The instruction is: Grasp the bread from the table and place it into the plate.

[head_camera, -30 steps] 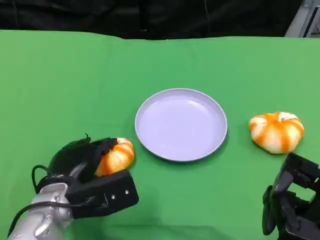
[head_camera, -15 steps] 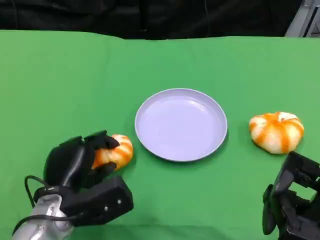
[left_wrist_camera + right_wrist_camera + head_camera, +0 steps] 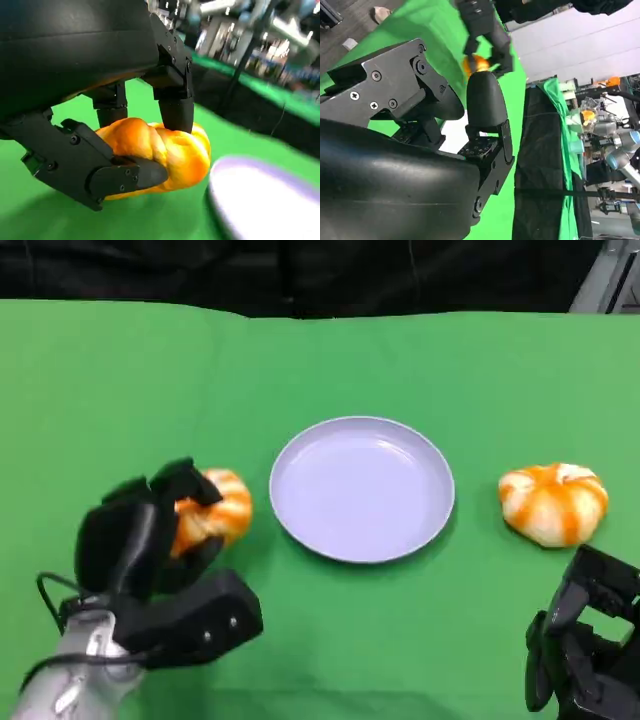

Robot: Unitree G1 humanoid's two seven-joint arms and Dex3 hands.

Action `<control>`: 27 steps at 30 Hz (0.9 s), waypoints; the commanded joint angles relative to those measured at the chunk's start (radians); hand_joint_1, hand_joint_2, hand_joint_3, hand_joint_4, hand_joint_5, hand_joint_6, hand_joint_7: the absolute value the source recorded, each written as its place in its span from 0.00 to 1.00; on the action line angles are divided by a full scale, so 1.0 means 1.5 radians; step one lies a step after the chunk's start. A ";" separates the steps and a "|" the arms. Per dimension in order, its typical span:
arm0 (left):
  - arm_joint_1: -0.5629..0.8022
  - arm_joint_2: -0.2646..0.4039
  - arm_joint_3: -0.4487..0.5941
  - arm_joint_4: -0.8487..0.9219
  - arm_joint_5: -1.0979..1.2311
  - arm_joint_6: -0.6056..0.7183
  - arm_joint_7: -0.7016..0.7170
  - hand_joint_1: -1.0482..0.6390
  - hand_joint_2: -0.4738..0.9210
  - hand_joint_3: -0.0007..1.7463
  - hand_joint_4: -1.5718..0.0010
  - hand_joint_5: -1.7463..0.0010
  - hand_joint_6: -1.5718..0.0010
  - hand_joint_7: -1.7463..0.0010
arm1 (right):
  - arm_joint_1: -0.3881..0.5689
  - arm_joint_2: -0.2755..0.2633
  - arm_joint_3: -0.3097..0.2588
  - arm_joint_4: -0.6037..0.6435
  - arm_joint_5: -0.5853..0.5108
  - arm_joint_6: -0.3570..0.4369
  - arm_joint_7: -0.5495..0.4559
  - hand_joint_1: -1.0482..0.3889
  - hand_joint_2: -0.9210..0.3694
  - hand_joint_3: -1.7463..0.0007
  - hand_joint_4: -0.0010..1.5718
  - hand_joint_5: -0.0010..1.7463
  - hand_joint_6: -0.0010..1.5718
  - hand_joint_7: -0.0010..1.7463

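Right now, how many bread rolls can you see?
2. One bread roll is held in the left hand, left of the plate; the other roll lies right of it.

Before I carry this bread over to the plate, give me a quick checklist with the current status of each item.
1. Grasp: the left hand grips the bread, fingers on either side of it: ok.
2. Bread lifted off the table: cannot tell.
3. Plate holds nothing: ok.
4. Path from the bread to the plate, nothing lies between: ok.
5. Right hand sits at the near edge, away from the plate: ok.
6. Second bread rests apart from the plate: ok.
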State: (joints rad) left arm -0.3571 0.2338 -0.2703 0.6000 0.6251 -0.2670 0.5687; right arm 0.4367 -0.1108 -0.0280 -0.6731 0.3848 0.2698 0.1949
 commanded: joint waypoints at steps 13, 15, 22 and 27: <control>-0.106 -0.045 -0.030 -0.140 0.015 0.015 -0.096 0.56 0.67 0.68 0.48 0.00 0.56 0.02 | 0.004 -0.005 -0.003 -0.005 0.000 -0.001 0.000 0.69 0.23 0.31 0.60 1.00 0.41 1.00; -0.126 -0.056 -0.040 -0.118 0.021 0.017 -0.102 0.56 0.67 0.68 0.48 0.00 0.56 0.02 | 0.006 -0.005 -0.001 -0.008 -0.004 0.000 -0.003 0.70 0.23 0.31 0.60 1.00 0.41 1.00; -0.257 -0.119 -0.100 0.098 0.043 -0.012 -0.090 0.58 0.74 0.54 0.50 0.00 0.59 0.00 | 0.015 0.002 0.020 -0.022 -0.017 0.002 -0.016 0.69 0.22 0.33 0.59 1.00 0.41 1.00; -0.309 -0.148 -0.130 0.216 0.056 -0.014 -0.070 0.58 0.82 0.39 0.51 0.00 0.63 0.00 | 0.021 0.007 0.037 -0.024 -0.023 -0.009 -0.017 0.70 0.22 0.33 0.59 1.00 0.42 1.00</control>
State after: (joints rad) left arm -0.7801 0.0144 -0.4477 0.8525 0.6919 -0.2915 0.4363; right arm 0.4602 -0.1024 0.0172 -0.6941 0.3619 0.2704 0.1763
